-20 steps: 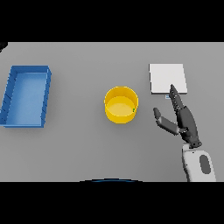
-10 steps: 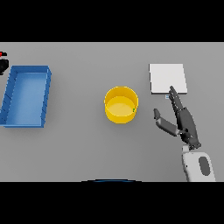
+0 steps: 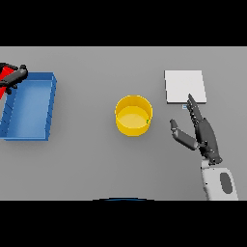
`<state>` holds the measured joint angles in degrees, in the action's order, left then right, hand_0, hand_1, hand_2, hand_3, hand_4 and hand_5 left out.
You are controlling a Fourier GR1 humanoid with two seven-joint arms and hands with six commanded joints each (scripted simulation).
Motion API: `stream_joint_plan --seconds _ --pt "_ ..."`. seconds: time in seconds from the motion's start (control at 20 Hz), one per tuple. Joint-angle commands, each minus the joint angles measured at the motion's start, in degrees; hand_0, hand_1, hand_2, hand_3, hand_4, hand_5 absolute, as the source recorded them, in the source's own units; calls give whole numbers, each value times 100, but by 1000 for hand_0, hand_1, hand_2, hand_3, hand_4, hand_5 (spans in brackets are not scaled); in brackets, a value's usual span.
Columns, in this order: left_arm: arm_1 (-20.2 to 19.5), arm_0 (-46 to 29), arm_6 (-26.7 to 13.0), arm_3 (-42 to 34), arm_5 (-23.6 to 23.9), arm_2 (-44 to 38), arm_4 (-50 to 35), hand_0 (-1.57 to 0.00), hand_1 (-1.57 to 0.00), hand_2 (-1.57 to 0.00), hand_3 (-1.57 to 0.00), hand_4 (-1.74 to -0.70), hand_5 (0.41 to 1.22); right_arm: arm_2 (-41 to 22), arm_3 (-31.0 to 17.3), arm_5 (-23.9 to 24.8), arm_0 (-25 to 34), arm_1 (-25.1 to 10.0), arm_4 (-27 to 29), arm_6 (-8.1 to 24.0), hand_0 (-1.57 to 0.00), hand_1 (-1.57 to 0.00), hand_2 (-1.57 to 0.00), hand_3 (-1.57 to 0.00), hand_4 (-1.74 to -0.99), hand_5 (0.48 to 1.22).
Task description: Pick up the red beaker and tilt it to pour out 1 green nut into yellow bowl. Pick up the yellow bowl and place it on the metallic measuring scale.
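Two hands are seen. Nearest, at the right, the right hand point(image 3: 202, 132) is held wide, fingers straight and thumb spread, holding nothing; its fingertips lie just at the near edge of the scale point(image 3: 185, 86). A sideways sweep toward the yellow bowl point(image 3: 133, 115) could knock or slide the bowl rather than grasp it, since the bowl is light-looking and stands free on the table point(image 3: 96, 164). A small green speck is seen at the bowl's right inner wall; whether it is the nut cannot be told. Ample bare table lies between bowl and hand, and between bowl and scale, so room for a lift and carry is judged good.

Farther left, the blue tray point(image 3: 30, 104) lies well apart from the bowl. At the far left edge, the left hand point(image 3: 14, 77) is curled round the red beaker point(image 3: 6, 72), partly cut off by the view. A tilt there could spill contents off the table or into the tray.
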<state>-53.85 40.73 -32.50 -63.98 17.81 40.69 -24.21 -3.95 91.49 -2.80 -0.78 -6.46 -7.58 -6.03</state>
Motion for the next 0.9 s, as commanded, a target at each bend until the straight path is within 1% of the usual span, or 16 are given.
stream_joint_plan --seconds 0.0,0.05,0.1,0.15,0.2,0.3,0.45,0.5,0.6,0.65,0.7,0.75,0.8,0.85 --pt "-16 2 -29 -82 -84 8 -50 -785 -664 -597 -371 -883 701 -13 28 15 9 -13 -35 16 1 1 1 1 -1320 726" --pt "-90 30 -64 -134 -223 48 -35 -628 -531 -478 -297 -851 688 -30 -2 19 0 -5 -61 5 1 1 1 1 -1321 725" --pt "-56 74 -88 -81 -293 101 10 -502 -425 -382 -237 -830 678 -14 -22 32 40 -3 -56 94 1 1 1 1 -1318 725" --pt "-84 81 -184 -69 -388 197 90 -402 -340 -305 -189 -807 667 25 -60 35 31 -40 -49 40 1 1 1 1 -1316 724" --pt "-90 92 -245 -75 -422 254 103 -321 -271 -244 -151 -794 659 -10 -7 20 -12 -25 -54 -36 1 1 1 1 -1315 724" --pt "-85 147 -245 -27 -493 350 117 -205 -173 -156 -97 -778 655 -1 -27 57 58 -42 -96 7 1 1 1 1 -1308 717" --pt "-76 165 -200 27 -460 448 256 -105 -88 -79 -49 -746 655 -7 -34 72 78 -64 -139 23 1 1 1 1 -1300 717" --pt "-23 195 -181 86 -392 464 317 -83 -70 -63 -39 -738 656 -13 -49 39 77 -41 -98 101 1 1 1 1 -1290 714" --pt "46 152 24 170 -258 402 308 -53 -45 -40 -25 -730 661 -52 -4 54 67 -35 -150 157 1 1 1 1 -1277 704" --pt "75 184 -2 183 -214 386 305 -42 -36 -32 -19 -728 664 -147 57 195 133 -52 -413 345 1 1 1 1 -1281 688" --pt "46 145 72 98 -121 377 324 -34 -28 -25 -15 -723 667 -218 97 297 166 -129 -668 415 1 1 1 1 -1262 675" --pt "4 108 118 38 -86 345 292 -27 -22 -20 -12 -718 675 -258 43 269 319 -254 -820 563 1 1 1 1 -1222 662" --pt "34 123 84 26 -37 334 279 -21 -18 -16 -9 -716 682 -319 36 65 467 -355 -777 460 1 1 1 1 -1190 663" --pt "48 147 101 -8 -24 323 265 -17 -14 -12 -7 -720 685 -390 23 -138 603 -460 -744 233 -13 1 1 1 -1167 672"
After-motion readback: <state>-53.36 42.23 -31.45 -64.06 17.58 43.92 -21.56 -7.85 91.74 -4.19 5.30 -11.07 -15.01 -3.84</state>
